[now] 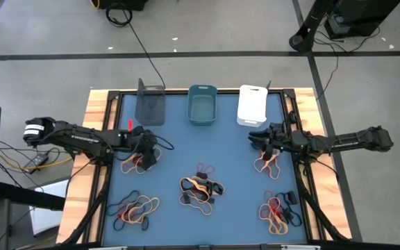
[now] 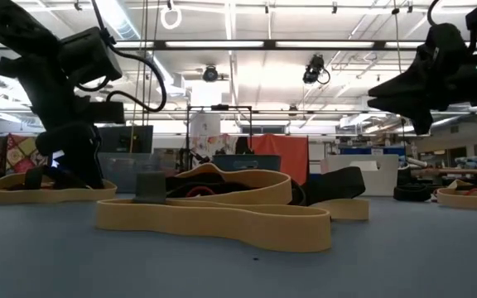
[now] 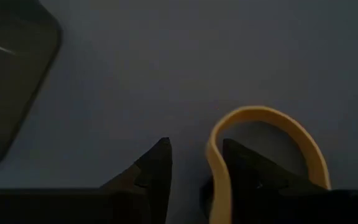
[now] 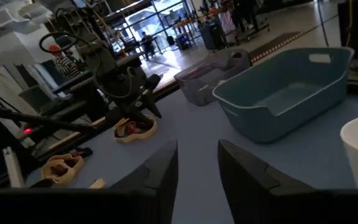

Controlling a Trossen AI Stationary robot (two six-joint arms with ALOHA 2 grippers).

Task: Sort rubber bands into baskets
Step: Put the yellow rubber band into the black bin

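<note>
Three baskets stand in a row at the table's far edge: dark grey (image 1: 151, 107), teal (image 1: 202, 105) and white (image 1: 252, 105). Rubber bands lie in several small piles on the blue table top. My left gripper (image 1: 145, 160) points down into the left pile (image 1: 130, 167); it is open (image 3: 194, 152), with a tan band (image 3: 303, 140) looped round one finger. My right gripper (image 1: 254, 137) is open and empty (image 4: 197, 152). It hangs well above the table beside the white basket, behind the right pile (image 1: 267, 165), and points toward the teal basket (image 4: 284, 93). My left gripper has one finger (image 3: 253, 177) inside the tan band's loop and the other outside. One strand of the band (image 3: 216, 177) runs between the open fingers, against the inner side of the finger it loops. The fingers point down from above. Whether the band is off the table, I cannot tell.
Other piles of bands lie at the centre (image 1: 201, 187), front left (image 1: 136, 208) and front right (image 1: 278, 212). A black frame and wooden boards (image 1: 96, 118) border the blue top. The dark grey basket's corner (image 3: 11, 81) is close to my left gripper.
</note>
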